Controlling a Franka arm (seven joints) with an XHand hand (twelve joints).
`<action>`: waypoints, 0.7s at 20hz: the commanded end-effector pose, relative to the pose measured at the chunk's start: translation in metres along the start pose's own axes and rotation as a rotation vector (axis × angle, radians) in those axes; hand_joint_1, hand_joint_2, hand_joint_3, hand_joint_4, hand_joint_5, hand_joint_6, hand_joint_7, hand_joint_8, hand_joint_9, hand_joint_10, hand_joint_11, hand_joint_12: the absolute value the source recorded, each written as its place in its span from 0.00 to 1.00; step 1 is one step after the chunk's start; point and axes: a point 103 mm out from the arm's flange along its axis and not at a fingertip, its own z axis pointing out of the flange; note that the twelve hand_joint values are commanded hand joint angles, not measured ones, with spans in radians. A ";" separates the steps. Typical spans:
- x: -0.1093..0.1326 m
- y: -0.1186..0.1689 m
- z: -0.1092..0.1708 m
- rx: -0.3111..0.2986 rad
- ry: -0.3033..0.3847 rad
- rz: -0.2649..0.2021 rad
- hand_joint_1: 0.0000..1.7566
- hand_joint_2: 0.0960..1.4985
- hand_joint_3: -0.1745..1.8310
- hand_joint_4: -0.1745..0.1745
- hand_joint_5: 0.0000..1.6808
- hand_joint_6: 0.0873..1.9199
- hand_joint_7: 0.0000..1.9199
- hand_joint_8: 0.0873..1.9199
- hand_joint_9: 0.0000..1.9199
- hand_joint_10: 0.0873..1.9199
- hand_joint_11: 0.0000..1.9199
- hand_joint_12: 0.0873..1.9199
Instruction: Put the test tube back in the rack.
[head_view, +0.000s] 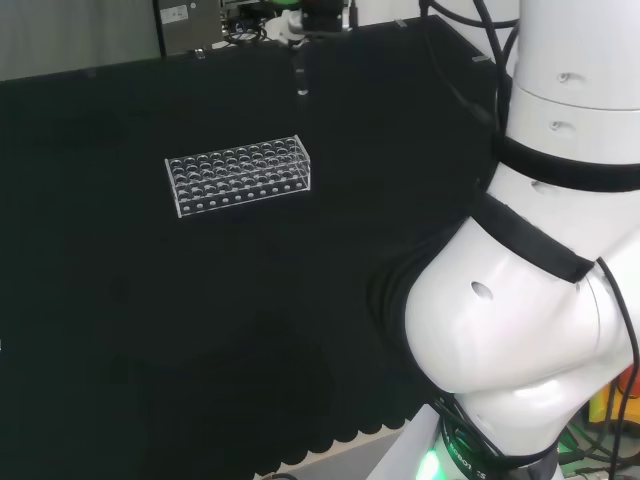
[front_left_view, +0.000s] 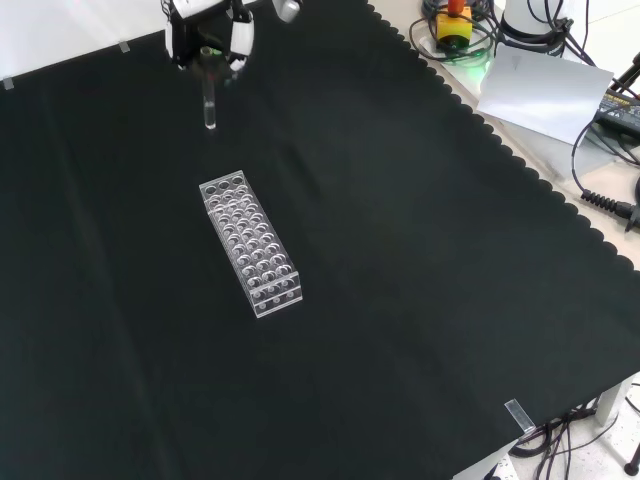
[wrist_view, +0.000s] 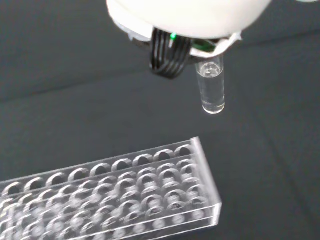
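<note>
A clear test tube hangs upright from my hand at the top left of the front view, its round end pointing down well above the cloth. My hand is shut on the tube's upper end. In the wrist view the tube sticks out under the white hand, beyond one short end of the rack. The clear plastic rack stands on the black cloth below the hand, with several rows of holes and nothing in them. In the head view the hand and tube are behind the rack, apart from it.
The arm's white links stand at the head view's right. Past the cloth's scalloped edge in the front view lie a yellow box with a red button, a grey sheet and cables.
</note>
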 end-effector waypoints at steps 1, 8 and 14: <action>0.043 -0.004 0.017 0.042 0.021 -0.083 0.75 0.36 0.48 0.00 0.74 0.36 0.67 0.36 0.79 0.35 0.57 0.51; 0.051 0.004 0.039 0.101 0.078 -0.069 0.75 0.36 0.48 0.00 0.74 0.36 0.67 0.36 0.79 0.35 0.57 0.51; 0.050 0.017 0.053 0.126 0.094 -0.058 0.75 0.36 0.48 0.00 0.74 0.35 0.67 0.36 0.79 0.35 0.57 0.51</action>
